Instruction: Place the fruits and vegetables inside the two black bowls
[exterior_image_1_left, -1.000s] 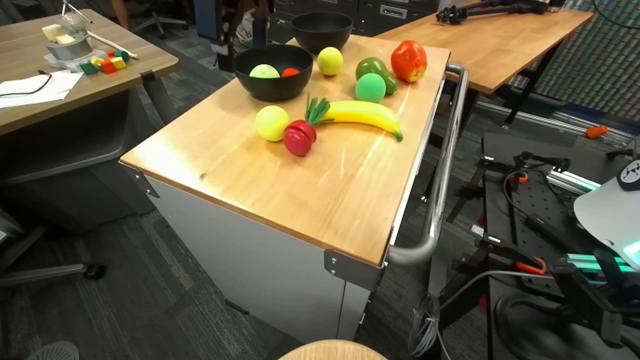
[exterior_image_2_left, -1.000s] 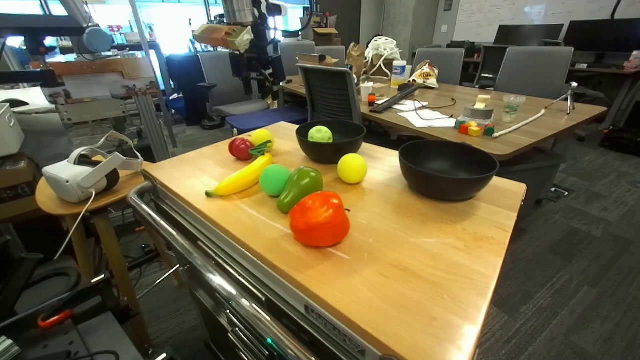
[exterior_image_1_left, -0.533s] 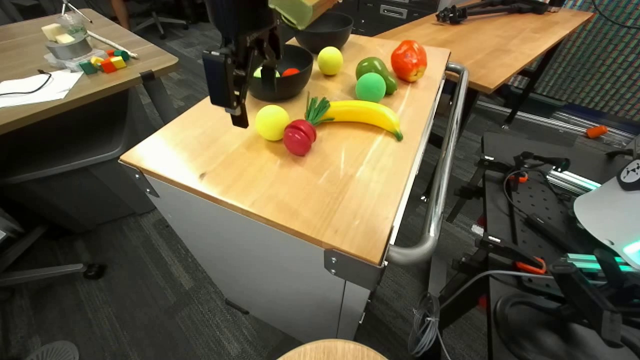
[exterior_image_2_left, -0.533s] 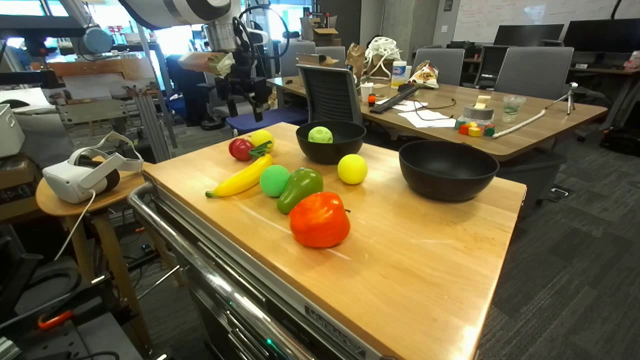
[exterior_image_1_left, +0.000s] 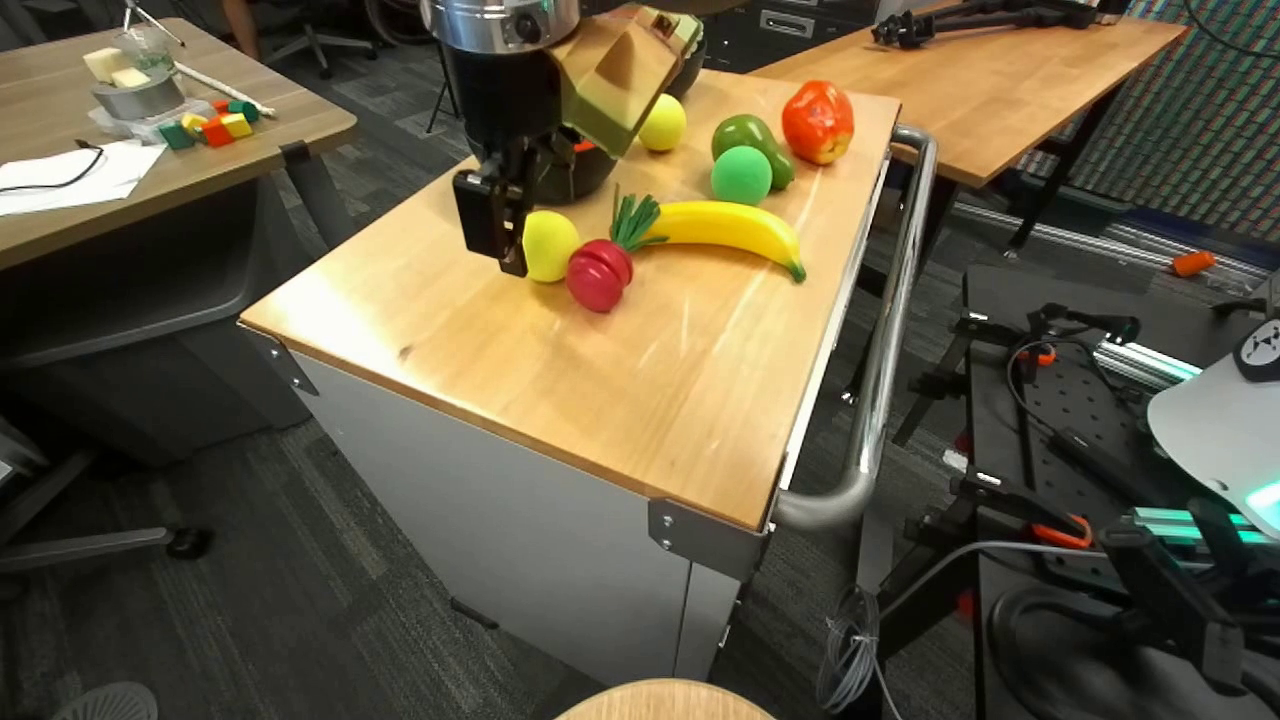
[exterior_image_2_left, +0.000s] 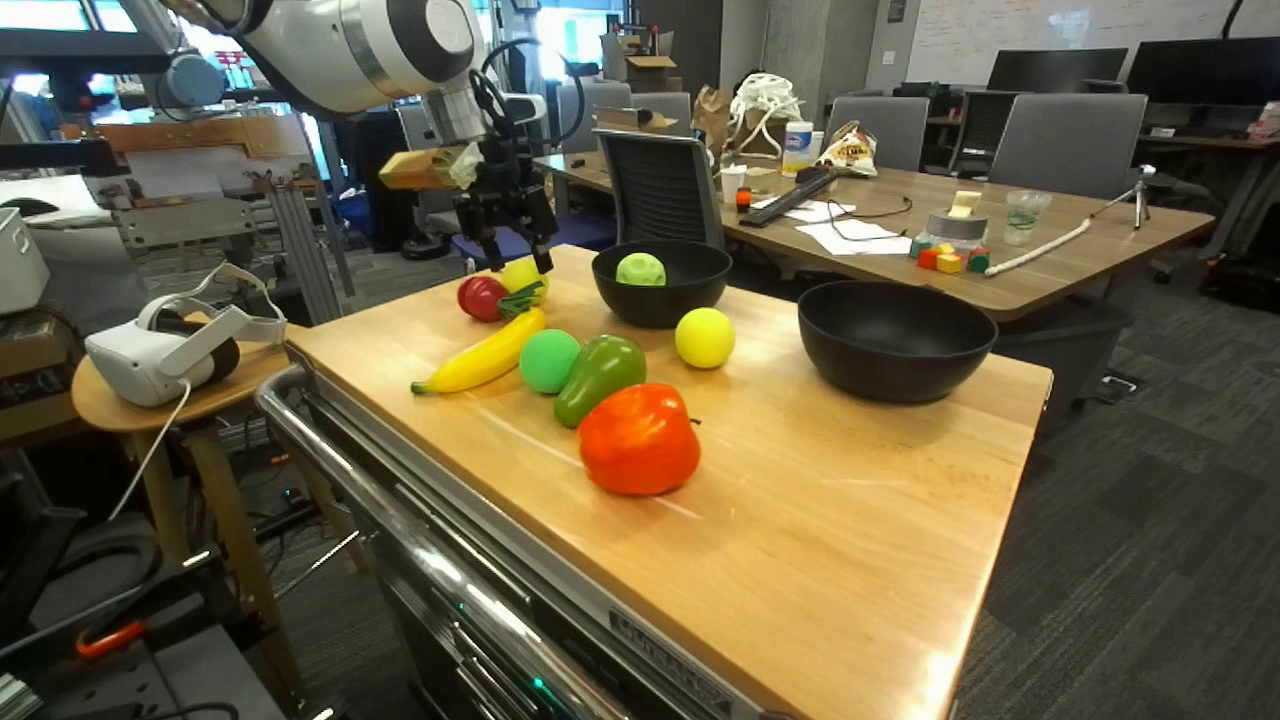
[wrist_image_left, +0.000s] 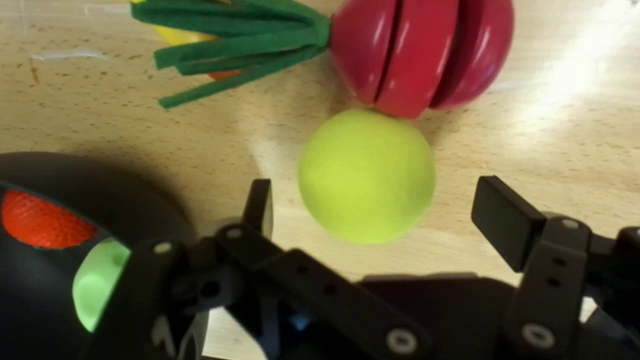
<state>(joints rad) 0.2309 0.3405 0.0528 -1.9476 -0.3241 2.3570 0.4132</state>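
Observation:
My gripper is open, its fingers apart on either side of a yellow round fruit without touching it. Against that fruit lies a red radish-like piece with green leaves. A black bowl nearby holds a light green piece and a red piece. The wider-looking black bowl shows nothing inside in an exterior view. On the wooden top also lie a banana, a green ball, a green pear-shaped piece, another yellow fruit and a red-orange pepper.
The nearer bowl's rim stands close beside one finger in the wrist view. A metal handle rail runs along the cart top's edge. A neighbouring table carries small blocks, tape and paper.
My gripper has come down from above to the yellow fruit beside the radish-like piece, staying open. The produce and bowls have kept their places.

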